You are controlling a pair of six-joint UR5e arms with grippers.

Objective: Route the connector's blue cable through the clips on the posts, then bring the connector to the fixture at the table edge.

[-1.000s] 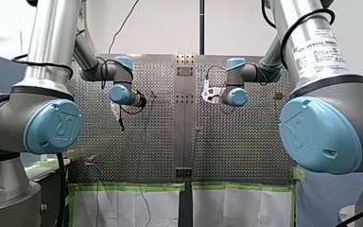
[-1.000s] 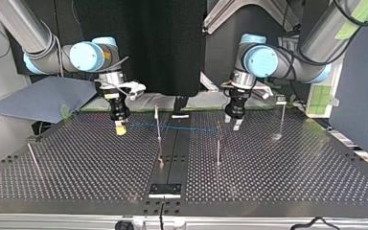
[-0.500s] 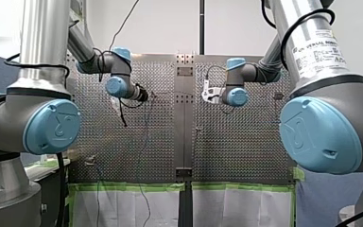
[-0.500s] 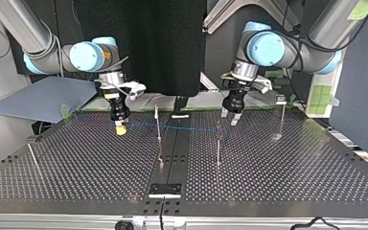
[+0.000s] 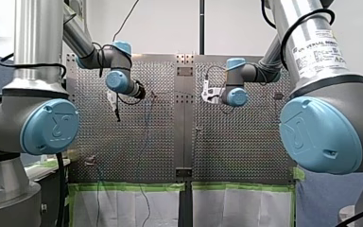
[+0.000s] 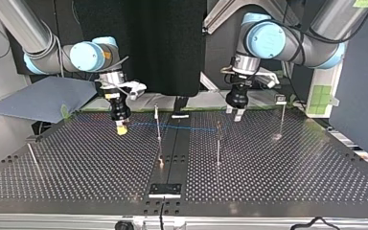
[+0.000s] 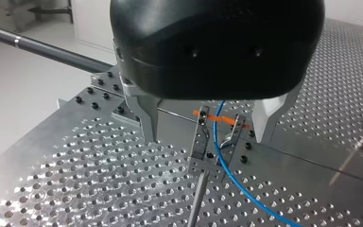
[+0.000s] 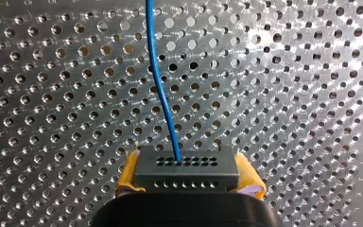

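My right gripper (image 8: 191, 174) is clamped on the rigid sides of the small, seemingly light connector (image 8: 187, 163) above the tabletop (image 8: 52, 94) at the top view's left, while its thin, probably limp blue cable (image 8: 163, 90) threads a post's clip (image 7: 199, 142) beneath my left gripper (image 7: 209, 135), fingers apart.

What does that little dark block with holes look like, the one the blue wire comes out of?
The connector is a small dark grey block, plastic by its look, with two rows of little holes. My right gripper holds it above the perforated table, a yellow pad pressing each side. The blue cable comes out of one hole.
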